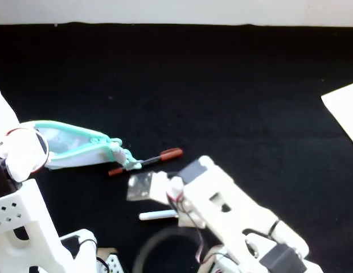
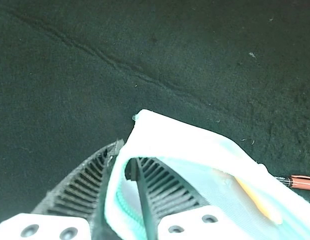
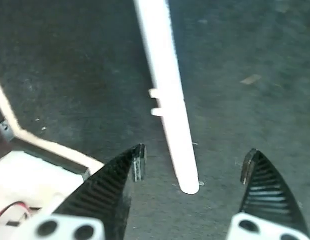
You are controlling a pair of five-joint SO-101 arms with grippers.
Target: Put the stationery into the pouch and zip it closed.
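A teal-and-white pouch (image 1: 79,147) lies at the left of the black mat, its mouth gaping toward the middle. My left gripper (image 2: 123,156) is shut on the pouch's (image 2: 195,155) rim at the end away from the pens, one finger (image 2: 162,187) inside and one outside. An orange item (image 2: 252,197) shows through the pouch wall. A red pen (image 1: 149,161) lies just off the pouch's mouth, also seen as the red pen (image 2: 300,181). My right gripper (image 3: 195,165) stands open over the end of a white pen (image 3: 167,100). In the high view the white pen (image 1: 158,215) lies beside the right gripper (image 1: 140,186).
A white sheet (image 1: 344,111) lies at the right edge of the mat. A dark cable loop (image 1: 156,242) sits near the arm bases at the front. The black mat (image 1: 222,85) stretches bare toward the far side.
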